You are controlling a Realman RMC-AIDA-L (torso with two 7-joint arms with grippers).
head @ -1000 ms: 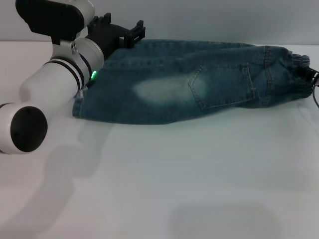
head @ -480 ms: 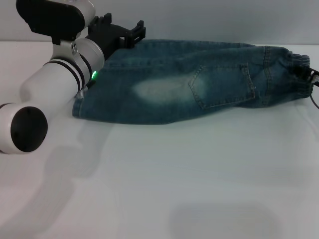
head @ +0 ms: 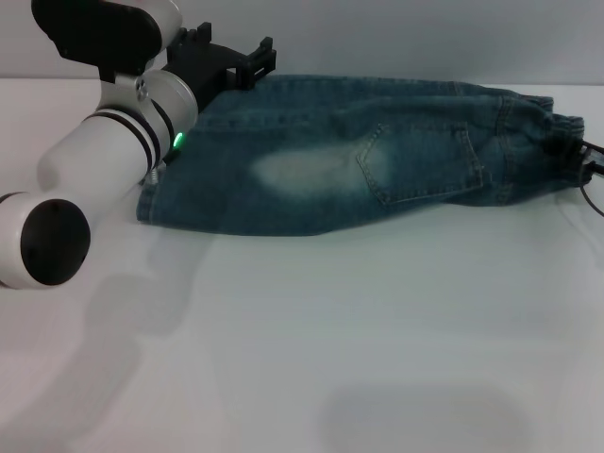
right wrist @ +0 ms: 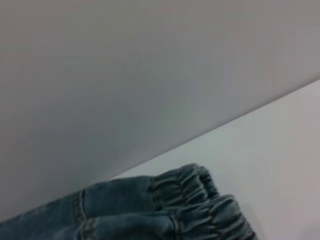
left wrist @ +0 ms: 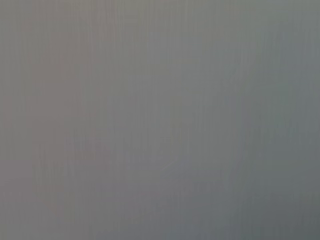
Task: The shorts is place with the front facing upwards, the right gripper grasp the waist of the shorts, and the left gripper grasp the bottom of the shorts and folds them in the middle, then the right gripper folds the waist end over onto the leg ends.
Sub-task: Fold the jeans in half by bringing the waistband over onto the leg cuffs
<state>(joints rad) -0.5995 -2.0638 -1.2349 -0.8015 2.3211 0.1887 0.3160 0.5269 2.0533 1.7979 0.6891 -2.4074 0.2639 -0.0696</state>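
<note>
The blue denim shorts [head: 321, 170] lie folded in half lengthwise across the far part of the white table, with a pale faded patch and a stitched pocket facing up. The leg ends [head: 151, 203] are at the left and the puckered waist [head: 562, 142] at the right, bunched and slightly raised. My left gripper [head: 234, 52] hangs open just past the shorts' far left corner, holding nothing. Only a black sliver of my right gripper [head: 593, 165] shows at the right edge, against the waist. The right wrist view shows the waist [right wrist: 200, 205] close up.
The white table [head: 330, 330] stretches bare toward me in front of the shorts. My thick white left arm [head: 104, 151] lies over the table's left side, next to the leg ends. A plain grey wall [right wrist: 125, 75] stands behind the table.
The waist end has bunched up and shifted a little downward with the right gripper. The left arm has barely moved.
</note>
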